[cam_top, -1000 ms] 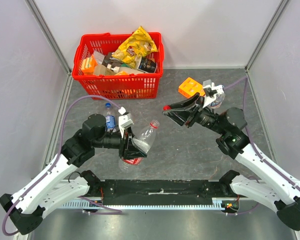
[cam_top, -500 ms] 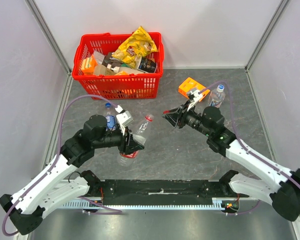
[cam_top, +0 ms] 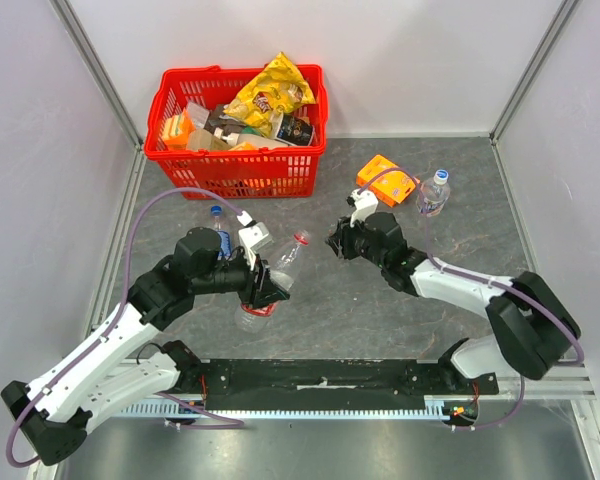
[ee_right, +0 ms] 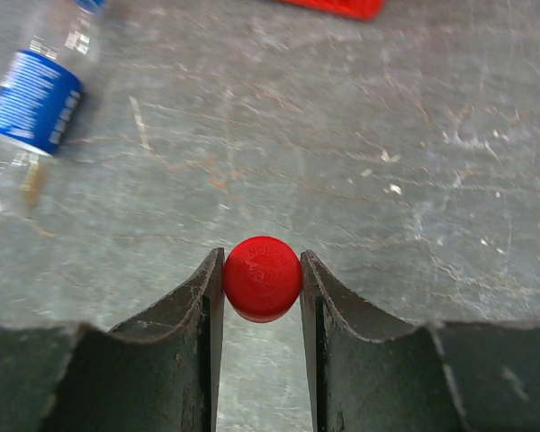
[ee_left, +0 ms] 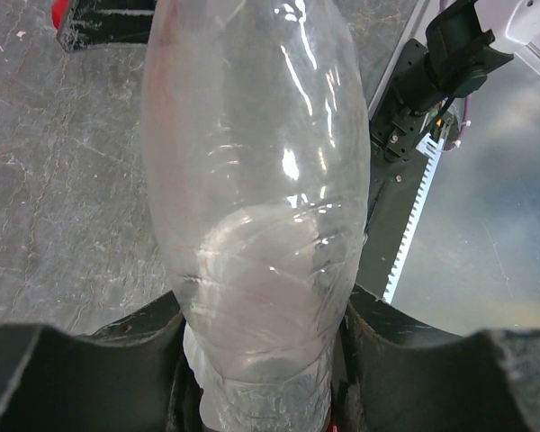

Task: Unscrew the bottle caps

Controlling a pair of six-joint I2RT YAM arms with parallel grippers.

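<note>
Grey mottled tabletop [cam_top: 320, 322] between pale walls, with a red basket [cam_top: 230, 176] of snack packets at the back. Near the front left, left gripper [cam_top: 262, 290] clamped around the lower body of a clear bottle [cam_top: 288, 262] with a red label, tilted, neck aimed up and right toward the other arm. From the left wrist view, transparent bulging body filling the gap between both dark fingers [ee_left: 126, 346], pressed on either side. Opposite, right gripper [ee_right: 262, 263] closed on a red cap [ee_right: 262, 281], pinched at its sides between the two curved pads and apart from that bottle's neck. Behind the left arm, blue-labelled bottle [cam_top: 220, 240] on its side with blue cap [cam_top: 215, 211] on. Farther right at the back, nearly plain bottle [cam_top: 432, 196], upright and capped, just beside an orange box [cam_top: 385, 178].
</note>
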